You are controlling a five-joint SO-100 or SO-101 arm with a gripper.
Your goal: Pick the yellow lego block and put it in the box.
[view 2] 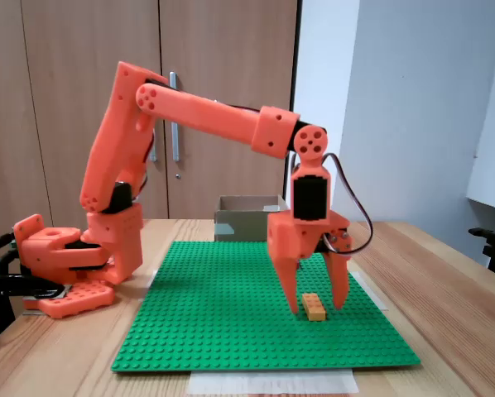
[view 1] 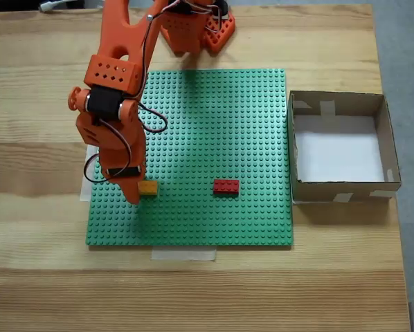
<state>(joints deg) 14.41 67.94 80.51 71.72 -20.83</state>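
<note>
The yellow lego block [view 1: 148, 187] lies on the green studded baseplate [view 1: 214, 117] near its left front part. My orange gripper [view 1: 134, 194] points down at it, and the block lies just to the right of the visible finger. In the side fixed view the gripper [view 2: 319, 308] is open, its two fingers [view 2: 340, 285] reach down to the plate, and the yellow block [view 2: 314, 306] shows in the gap between them. The box [view 1: 342, 187], brown cardboard with a white floor, stands off the plate's right edge with nothing in it. From the side, the box [view 2: 247, 217] sits behind the arm.
A red brick [view 1: 226, 185] lies on the baseplate [view 2: 223, 314] between the yellow block and the box. The arm's base [view 1: 196, 28] stands at the table's far edge. Bare wooden table [view 1: 207, 290] surrounds the plate.
</note>
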